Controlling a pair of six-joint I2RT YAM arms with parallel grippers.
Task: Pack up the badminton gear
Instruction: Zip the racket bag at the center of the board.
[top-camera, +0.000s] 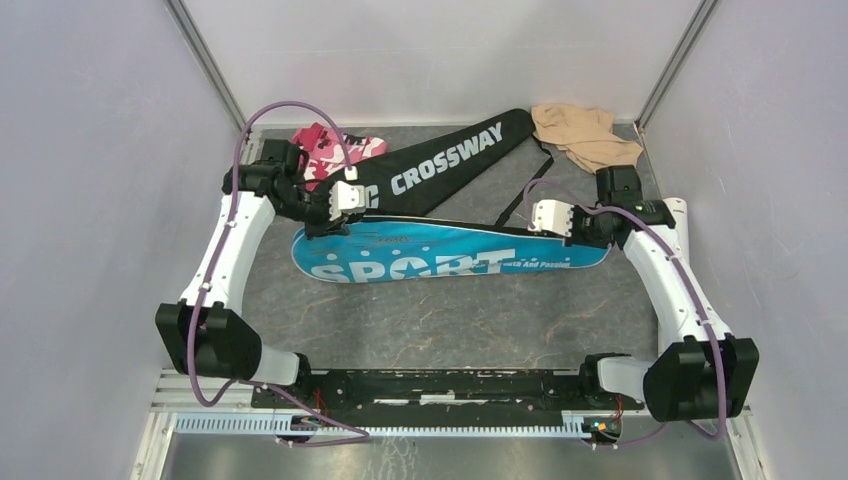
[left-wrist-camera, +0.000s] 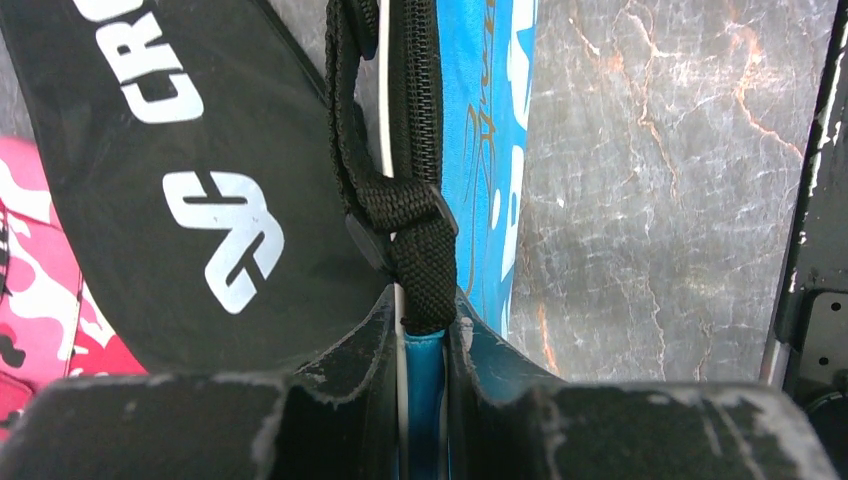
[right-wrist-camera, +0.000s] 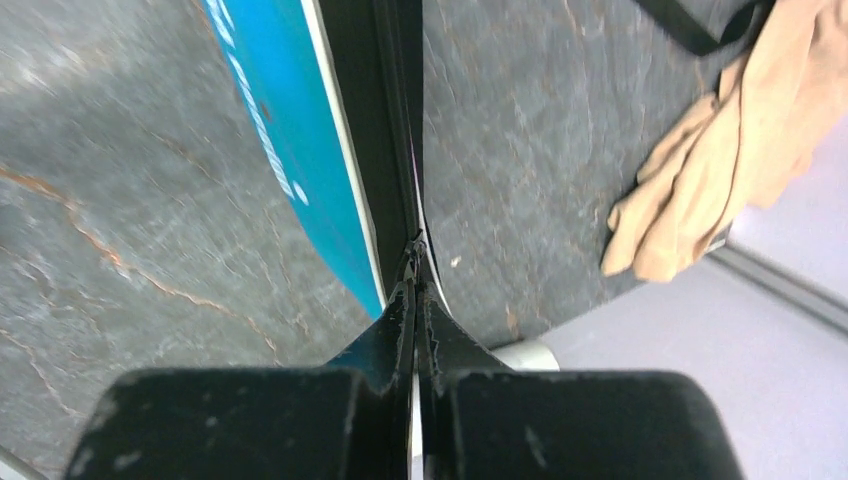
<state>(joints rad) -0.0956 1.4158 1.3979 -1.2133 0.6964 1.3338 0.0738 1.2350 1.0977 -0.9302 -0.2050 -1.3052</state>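
Left tool (left-wrist-camera: 420, 320) is closed on the near left end of the blue "SPORT" cover (top-camera: 450, 255), its fingers pinching the blue edge just below a black webbing loop (left-wrist-camera: 400, 200) and a buckle. Right tool (right-wrist-camera: 415, 270) is pressed together at the cover's right end, with the black zip strip running straight into its tips.

Grey marbled worktop (top-camera: 450, 320) is seen under everything. The blue cover is laid lengthwise across the middle of the overhead frame, between the two arms. The black "CROSSWAY" cover (top-camera: 450, 155) is stretched diagonally behind it, from centre left up to the upper middle, and its lower end is touched or overlapped by the blue cover near the left tool. A pink-and-white camouflage cloth (top-camera: 335, 148) is bunched at the upper left, partly under the black cover's edge and close behind the left wrist. A beige cloth (top-camera: 585, 135) is crumpled in the upper right corner, just behind the right arm. A thin black strap (top-camera: 515, 205) is trailed between the black cover and the right tool.

What the covers contain cannot be seen. The black cover's lower end is hidden by the left tool in the overhead view, and its lettering is cut off in the left wrist view.
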